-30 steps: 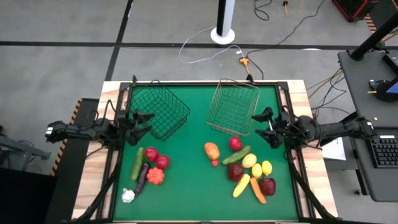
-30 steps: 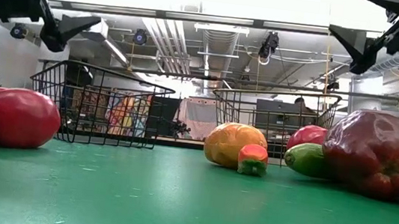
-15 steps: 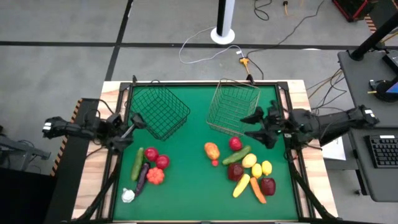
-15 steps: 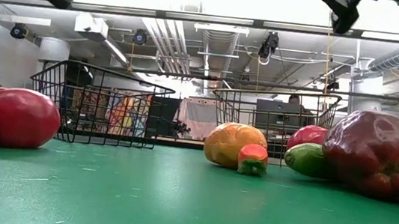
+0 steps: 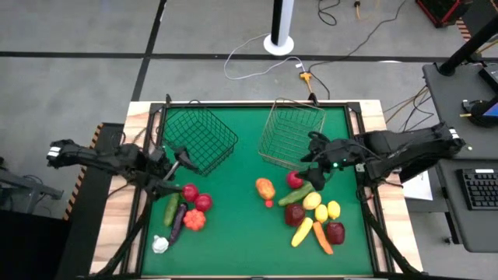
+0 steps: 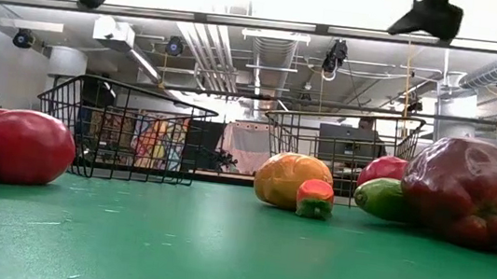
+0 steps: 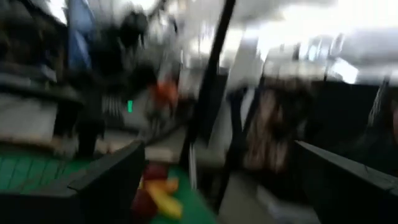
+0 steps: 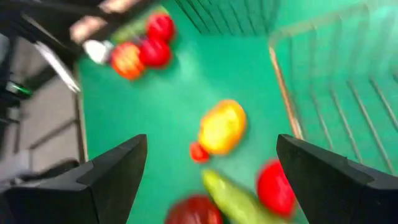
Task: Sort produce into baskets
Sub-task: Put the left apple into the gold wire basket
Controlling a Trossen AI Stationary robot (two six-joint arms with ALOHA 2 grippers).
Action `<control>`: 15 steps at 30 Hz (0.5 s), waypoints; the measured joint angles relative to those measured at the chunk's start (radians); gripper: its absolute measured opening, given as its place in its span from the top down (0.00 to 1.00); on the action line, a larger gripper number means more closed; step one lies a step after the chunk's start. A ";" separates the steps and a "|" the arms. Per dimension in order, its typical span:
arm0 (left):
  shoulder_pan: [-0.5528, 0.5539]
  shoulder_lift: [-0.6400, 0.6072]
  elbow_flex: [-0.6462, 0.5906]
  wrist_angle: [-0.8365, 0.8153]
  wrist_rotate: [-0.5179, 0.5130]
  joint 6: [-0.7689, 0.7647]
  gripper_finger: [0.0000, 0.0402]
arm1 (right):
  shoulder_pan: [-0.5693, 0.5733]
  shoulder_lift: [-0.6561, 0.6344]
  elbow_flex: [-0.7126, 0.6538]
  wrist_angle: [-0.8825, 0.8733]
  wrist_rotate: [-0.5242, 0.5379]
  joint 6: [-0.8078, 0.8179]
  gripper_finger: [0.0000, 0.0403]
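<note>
Green felt tabletop (image 5: pixel 241 225), wood-edged, carrying everything. At the far edge, two wire baskets: dark basket (image 5: pixel 200 138) on the left, pale silvery basket (image 5: pixel 290 134) on the right, both holding nothing yet.

Produce in two clusters nearer the front. Left cluster: green cucumber (image 5: pixel 171 208), purple eggplant (image 5: pixel 177 222), two red fruits (image 5: pixel 189 192), orange tomato-like piece (image 5: pixel 194 220), white garlic bulb (image 5: pixel 160 245). Right cluster: orange-yellow mango (image 5: pixel 265 188), red apple (image 5: pixel 294 180), green cucumber-like vegetable (image 5: pixel 296 194), dark red pepper (image 5: pixel 334 232), banana (image 5: pixel 302 232), carrot (image 5: pixel 323 237), yellow pieces between them.

Likely light, hard, glossy plastic, so prone to slip or roll; best pinched across the widest part of round pieces, across the middle of long ones.

Left hand (image 5: pixel 175 165) above the tabletop, fingers apart, just beside the red fruits and cucumber top. Right hand (image 5: pixel 314 159) raised by the pale basket's near corner, fingers spread, apple and mango just ahead, nothing held.
</note>
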 joint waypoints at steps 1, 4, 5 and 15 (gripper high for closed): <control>0.000 0.018 0.046 -0.084 0.004 0.026 0.04 | 0.000 0.019 0.029 -0.074 0.000 0.023 0.13; 0.001 0.068 0.171 -0.319 -0.010 0.084 0.04 | 0.000 0.076 0.102 -0.229 -0.001 0.061 0.13; 0.001 0.085 0.205 -0.362 -0.012 0.100 0.04 | 0.000 0.092 0.121 -0.255 -0.001 0.063 0.13; 0.000 0.175 0.413 -0.566 -0.015 0.157 0.04 | 0.000 0.245 0.264 -0.214 -0.010 -0.001 0.13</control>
